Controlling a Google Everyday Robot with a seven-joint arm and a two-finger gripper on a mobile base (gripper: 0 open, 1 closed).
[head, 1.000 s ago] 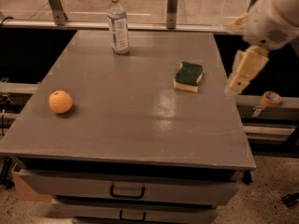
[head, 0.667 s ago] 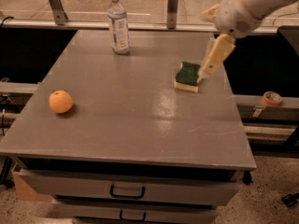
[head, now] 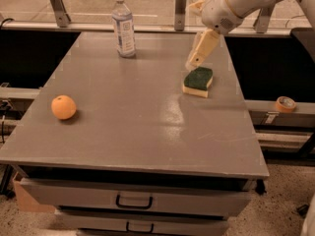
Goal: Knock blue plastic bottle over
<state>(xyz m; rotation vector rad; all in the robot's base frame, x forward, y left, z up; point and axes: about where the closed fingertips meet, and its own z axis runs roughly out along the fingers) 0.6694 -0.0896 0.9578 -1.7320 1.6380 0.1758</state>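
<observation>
Three things rest on the grey table (head: pixel 133 132): a blue plastic bottle (head: pixel 123 26), an orange (head: pixel 64 107) and a sponge (head: pixel 198 80). The bottle stands upright near the far edge, left of the middle as the camera sees it, with its white cap on top and its label facing forward. The gripper (head: pixel 191 65) hangs over the right part of the table at the end of a pale arm (head: pixel 231 4) that comes in from the upper right corner. It slants down and to the left, and its tip shows at the far edge of the sponge in the picture; how high it is held and whether it touches the sponge cannot be told. Whether the gripper is open or closed cannot be told from this angle, and nothing is seen in its hold.

The bottle is well apart from the gripper, off to the left and a little farther back, with bare tabletop between them. The sponge, green on top and yellow below, lies flat. The orange sits near the left edge, well away from both bottle and gripper. A roll of tape (head: pixel 285 103) lies on a rail beyond the right edge, and drawers (head: pixel 134 200) with dark handles show under the tabletop.
</observation>
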